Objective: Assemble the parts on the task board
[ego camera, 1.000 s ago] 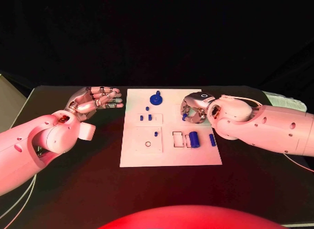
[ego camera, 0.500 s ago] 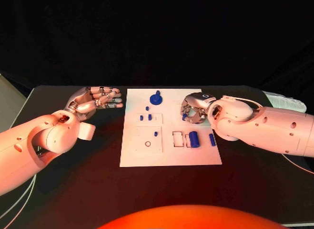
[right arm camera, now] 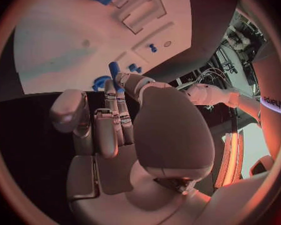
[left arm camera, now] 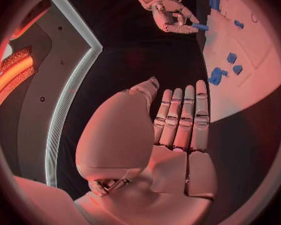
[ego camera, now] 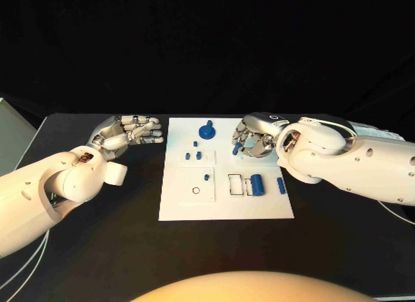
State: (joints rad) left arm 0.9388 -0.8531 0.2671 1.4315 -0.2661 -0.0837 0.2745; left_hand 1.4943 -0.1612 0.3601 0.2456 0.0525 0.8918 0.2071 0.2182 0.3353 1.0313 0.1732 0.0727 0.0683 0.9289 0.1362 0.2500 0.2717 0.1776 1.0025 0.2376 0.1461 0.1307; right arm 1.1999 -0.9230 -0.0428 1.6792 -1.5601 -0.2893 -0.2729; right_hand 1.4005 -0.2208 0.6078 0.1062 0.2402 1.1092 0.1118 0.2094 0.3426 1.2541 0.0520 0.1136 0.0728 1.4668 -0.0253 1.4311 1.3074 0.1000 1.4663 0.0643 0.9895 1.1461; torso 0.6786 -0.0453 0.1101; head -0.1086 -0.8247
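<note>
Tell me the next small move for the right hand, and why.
Probably carry the small blue peg toward a free hole on the task board. The right hand pinches it above the board, just right of its centre, while the left hand waits off the board.

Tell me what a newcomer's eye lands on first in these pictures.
First the white task board in the middle of the black table, dotted with small blue parts. Next the right hand, raised over the board's far right portion with a small blue peg pinched in its fingers. Last the left hand, hanging empty with fingers apart beside the board's far left corner.
</note>
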